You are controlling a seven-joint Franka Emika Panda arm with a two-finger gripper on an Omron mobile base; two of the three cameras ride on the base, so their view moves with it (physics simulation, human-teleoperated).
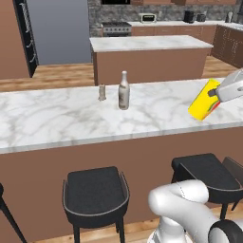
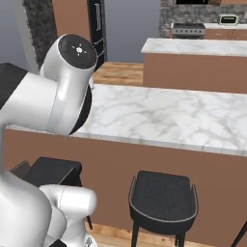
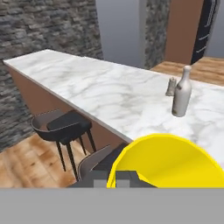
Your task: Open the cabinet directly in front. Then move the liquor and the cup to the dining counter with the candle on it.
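Dining counter (image 1: 71, 118): long white marble top w/ grey veins on a brown wood base, runs across the left base view; its far right end is cut off by the frame edge. In the right base view the near-left part of the top is hidden behind the arm's big white joint.

Island (image 1: 149, 43): smaller marble-topped block behind the counter, well apart from it.

Stools: one dark stool (image 1: 96, 192) stands under the counter's near edge, a second (image 1: 204, 173) to its right, partly hidden by the arm's elbow. Another stool (image 2: 164, 197) in the right base view, legs cut off at the bottom.

Bottle (image 1: 124, 91): slim greyish-beige, long neck, upright on the counter top, roughly mid-length. Label too small to read.

Cup (image 1: 205, 99): yellow, tilted, held above the right part of the counter, not touching the marble as far as I can tell. Upper right side is covered by the gripper. In the hand view its yellow rim sits right at the finger tips, lower half cut off by the bottom band. Red mark visible on its lower right side in the left base view.

Gripper (image 1: 214, 94): clamped on the cup; hand body partly cut off by the right edge, fingertips hard to make out.

Candle (image 1: 101, 92): small greyish-beige cylinder, upright on the counter just left of the bottle, not touching. Detail too small to tell.
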